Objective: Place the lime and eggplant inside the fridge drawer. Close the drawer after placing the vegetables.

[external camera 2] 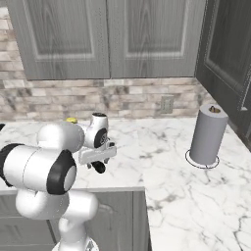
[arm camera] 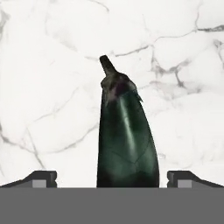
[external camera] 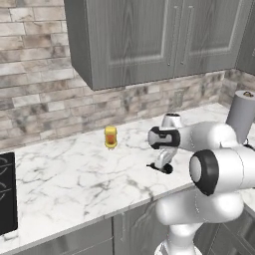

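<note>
The eggplant (arm camera: pixel 127 140) lies on the white marble counter (arm camera: pixel 52 65), glossy and almost black, with its thin stem end pointing away from the hand. My gripper (arm camera: pixel 112 178) hangs just above it, open. The two fingertips (arm camera: pixel 41 179) stand wide on either side of the eggplant's thick end, apart from it. From the base, the hand (external camera: pixel 162 162) points down at the counter near its front edge and appears again in the right base view (external camera 2: pixel 95 162). The lime and the fridge drawer are out of view.
A yellow-orange jar (external camera: pixel 110 137) stands further back on the counter. A grey paper towel roll (external camera 2: pixel 208 135) stands at the right. A black cooktop (external camera: pixel 6 191) sits at the far left. Grey wall cabinets (external camera: pixel 149 40) hang above, and drawer fronts (external camera: pixel 74 239) run below the counter edge.
</note>
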